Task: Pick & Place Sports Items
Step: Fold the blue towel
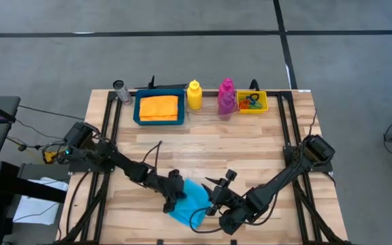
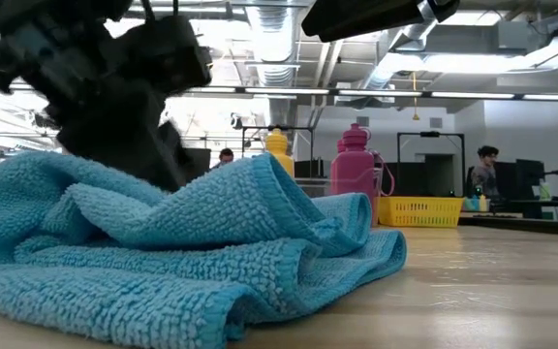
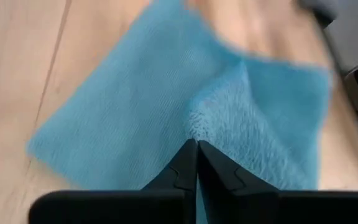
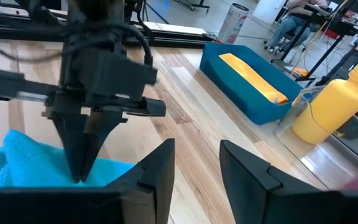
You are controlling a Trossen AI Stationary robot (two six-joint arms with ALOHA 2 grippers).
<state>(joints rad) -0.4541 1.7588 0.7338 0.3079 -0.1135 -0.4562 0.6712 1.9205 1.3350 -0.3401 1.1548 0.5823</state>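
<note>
Cyan cloth (image 2: 163, 252) pinched by left hand (image 3: 197, 144) | thin fold, may slip | right hand (image 4: 194, 152) beside cloth, seemingly part-open, empty

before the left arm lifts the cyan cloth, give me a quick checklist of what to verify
1. Left gripper shut on a fold of the cyan cloth: ok.
2. Pinch deep enough to hold through a lift: cannot tell.
3. Right gripper off the cloth: ok, jaws apart with nothing between them, beside the cloth.
4. Blue tray has room: not ok if laid flat, the orange cloth covers most of it.
5. Yellow bottle and magenta bottle upright, away from the cloth: ok.
</note>
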